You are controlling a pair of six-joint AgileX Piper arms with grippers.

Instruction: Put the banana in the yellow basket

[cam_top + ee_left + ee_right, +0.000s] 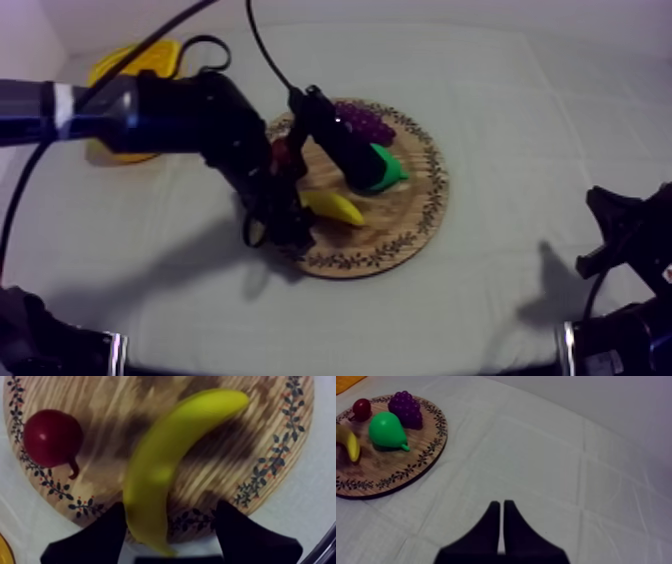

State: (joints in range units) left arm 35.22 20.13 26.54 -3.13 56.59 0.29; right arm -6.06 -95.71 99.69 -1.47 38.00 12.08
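At the upper left of the top view the yellow basket [150, 58] sits on the tabletop [520, 90], partly covered by my left arm, which comes in from the left edge toward the middle of the frame. The left tool [296, 215] is down at the left rim of the wooden board [415, 225]. Its fingers [100, 538] are spread, one on each side of the banana [335, 207] at its near end (one finger just beside the peel, the other standing clear of it). The banana lies on the board, with the small red fruit [52, 437] beside it near the rim. To the right in the top view come the pear [388, 172] and, above it, the grapes [365, 122]. The right tool [502, 521] hangs over bare cloth, well apart from the board, its fingers pressed together on nothing.
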